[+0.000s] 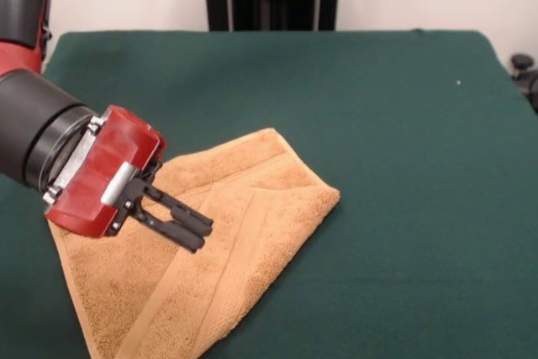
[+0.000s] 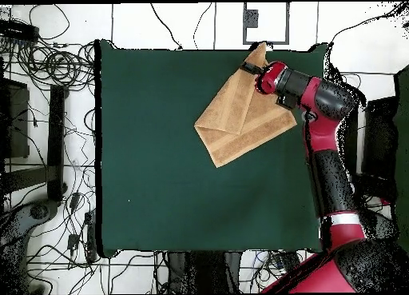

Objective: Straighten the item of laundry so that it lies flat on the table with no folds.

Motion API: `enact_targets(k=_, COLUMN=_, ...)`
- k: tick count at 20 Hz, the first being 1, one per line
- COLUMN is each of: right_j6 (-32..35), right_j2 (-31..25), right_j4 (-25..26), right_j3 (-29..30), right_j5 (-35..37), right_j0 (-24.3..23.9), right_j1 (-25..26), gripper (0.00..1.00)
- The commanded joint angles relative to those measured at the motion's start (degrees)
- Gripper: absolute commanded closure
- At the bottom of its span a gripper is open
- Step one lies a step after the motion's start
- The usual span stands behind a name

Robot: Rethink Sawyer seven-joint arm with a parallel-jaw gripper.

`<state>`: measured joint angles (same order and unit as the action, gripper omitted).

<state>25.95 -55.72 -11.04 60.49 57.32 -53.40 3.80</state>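
Observation:
The golden-tan towel lies on the dark green table at the near left of the front view, and its lower part runs out of the picture. One side is folded over the rest, which leaves a diagonal fold line and a pointed corner at the right. Its tag does not show. My gripper hovers low over the towel's left part, pointing right, with its two black fingers close together and nothing seen between them. In the overhead view the towel lies near the table's top right edge, with the gripper over its upper corner.
The red and black arm comes in from the left edge of the front view. In the overhead view one towel corner reaches the table's top edge. Cables and stands lie on the floor around the table.

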Motion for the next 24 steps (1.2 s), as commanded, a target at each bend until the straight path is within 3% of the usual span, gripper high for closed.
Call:
enact_targets(k=1, right_j6=13.0, right_j2=12.2, right_j4=2.5, right_j3=-1.2, right_j5=13.2, right_j0=3.8, right_j1=-0.4, gripper=1.00)
enact_targets(k=6, right_j6=7.7, right_j2=20.6, right_j4=12.7, right_j3=-9.0, right_j5=27.7, right_j0=8.9, right_j1=-1.2, gripper=1.00)
enact_targets(k=8, right_j6=2.2, right_j2=23.8, right_j4=20.7, right_j3=-13.3, right_j5=32.7, right_j0=11.5, right_j1=-1.8, gripper=1.00)
enact_targets(k=12, right_j6=-9.4, right_j2=27.3, right_j4=37.8, right_j3=-20.2, right_j5=34.7, right_j0=16.2, right_j1=-4.9, gripper=1.00)
enact_targets(k=15, right_j6=-14.5, right_j2=26.5, right_j4=44.5, right_j3=-24.3, right_j5=36.3, right_j0=16.9, right_j1=-4.2, gripper=1.00)
enact_targets(k=24, right_j6=-15.9, right_j2=23.6, right_j4=49.4, right_j3=-22.1, right_j5=31.3, right_j0=15.3, right_j1=-5.8, gripper=1.00)
